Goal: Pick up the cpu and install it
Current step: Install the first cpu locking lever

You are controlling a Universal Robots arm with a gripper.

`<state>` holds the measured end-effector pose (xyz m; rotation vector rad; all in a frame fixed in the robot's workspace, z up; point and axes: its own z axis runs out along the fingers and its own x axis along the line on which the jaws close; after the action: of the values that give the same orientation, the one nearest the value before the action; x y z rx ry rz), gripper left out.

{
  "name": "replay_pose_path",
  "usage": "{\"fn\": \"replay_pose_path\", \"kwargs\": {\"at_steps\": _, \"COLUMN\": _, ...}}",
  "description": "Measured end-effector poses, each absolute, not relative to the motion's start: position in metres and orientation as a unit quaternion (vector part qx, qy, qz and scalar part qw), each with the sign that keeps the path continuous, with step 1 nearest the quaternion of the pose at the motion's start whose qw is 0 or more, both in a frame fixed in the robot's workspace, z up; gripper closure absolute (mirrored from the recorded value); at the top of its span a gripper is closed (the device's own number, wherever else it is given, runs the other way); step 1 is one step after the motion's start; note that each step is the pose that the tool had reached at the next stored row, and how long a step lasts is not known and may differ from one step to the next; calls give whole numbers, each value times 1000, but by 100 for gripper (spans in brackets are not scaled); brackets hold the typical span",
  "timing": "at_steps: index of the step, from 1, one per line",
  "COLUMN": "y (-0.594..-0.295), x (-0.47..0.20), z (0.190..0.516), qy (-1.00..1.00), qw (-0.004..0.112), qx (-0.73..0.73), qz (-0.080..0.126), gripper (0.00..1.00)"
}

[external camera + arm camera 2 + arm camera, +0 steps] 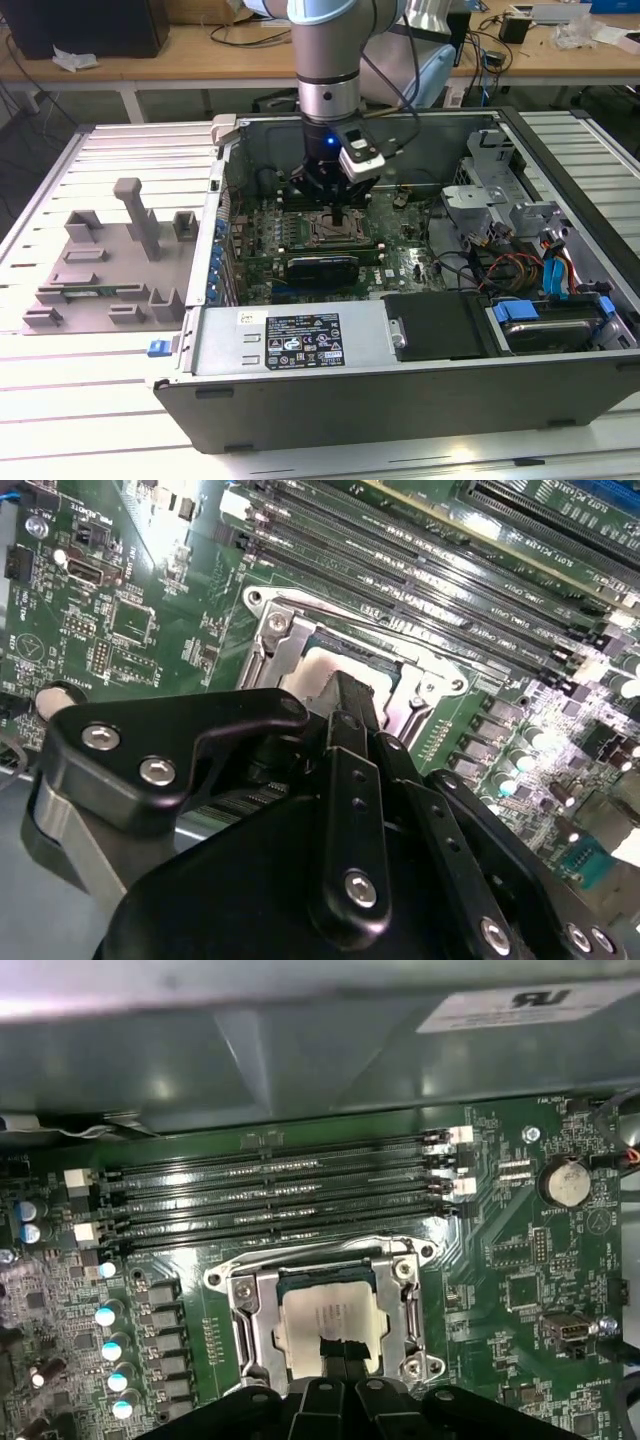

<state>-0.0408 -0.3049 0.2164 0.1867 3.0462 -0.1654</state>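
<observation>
Silver cpu (325, 1318) sits in the motherboard socket (325, 1325) as the claw (345, 1352), tips together on its edge, seats it; nothing to release.

We see gripper (340, 213) low inside open case (300, 345), fingertips down at cpu (325, 1322) seated in socket frame (243, 1320). Way in from above open: no lid over motherboard (400, 255). Memory slots (280, 1195) crowd socket just beside frame on one side; row of capacitors (108, 1345) near another. Case wall (300, 1070) rises close beyond slots. In exterior view, drive cage (480, 185) and cable tangle (520, 265) block exterior view's right; black unit (440, 325) stands along near edge.
</observation>
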Motion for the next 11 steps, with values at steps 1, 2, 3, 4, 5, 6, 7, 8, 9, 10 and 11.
{"fn": "replay_pose_path", "kwargs": {"at_steps": 1, "y": -305, "x": -40, "z": 217, "qy": 996, "qw": 42, "qx": 61, "qz": -54, "gripper": 89}}
{"fn": "replay_pose_path", "kwargs": {"at_steps": 2, "y": -305, "x": -40, "z": 218, "qy": 996, "qw": 41, "qx": 61, "qz": -54, "gripper": 89}}
{"fn": "replay_pose_path", "kwargs": {"at_steps": 3, "y": -305, "x": -40, "z": 221, "qy": 996, "qw": 41, "qx": 61, "qz": -54, "gripper": 89}}
{"fn": "replay_pose_path", "kwargs": {"at_steps": 4, "y": -305, "x": -40, "z": 225, "qy": 996, "qw": 41, "qx": 61, "qz": -54, "gripper": 89}}
{"fn": "replay_pose_path", "kwargs": {"at_steps": 5, "y": -305, "x": -40, "z": 228, "qy": 996, "qw": 41, "qx": 61, "qz": -54, "gripper": 89}}
{"fn": "replay_pose_path", "kwargs": {"at_steps": 6, "y": -305, "x": -40, "z": 231, "qy": 996, "qw": 41, "qx": 61, "qz": -54, "gripper": 89}}
{"fn": "replay_pose_path", "kwargs": {"at_steps": 7, "y": -305, "x": -40, "z": 233, "qy": 996, "qw": 41, "qx": 61, "qz": -54, "gripper": 89}}
{"fn": "replay_pose_path", "kwargs": {"at_steps": 8, "y": -305, "x": -40, "z": 233, "qy": 996, "qw": 41, "qx": 61, "qz": -54, "gripper": 89}}
{"fn": "replay_pose_path", "kwargs": {"at_steps": 9, "y": -305, "x": -40, "z": 233, "qy": 996, "qw": 41, "qx": 61, "qz": -54, "gripper": 89}}
{"fn": "replay_pose_path", "kwargs": {"at_steps": 10, "y": -305, "x": -40, "z": 233, "qy": 996, "qw": 41, "qx": 61, "qz": -54, "gripper": 89}}
{"fn": "replay_pose_path", "kwargs": {"at_steps": 11, "y": -305, "x": -40, "z": 233, "qy": 996, "qw": 41, "qx": 61, "qz": -54, "gripper": 89}}
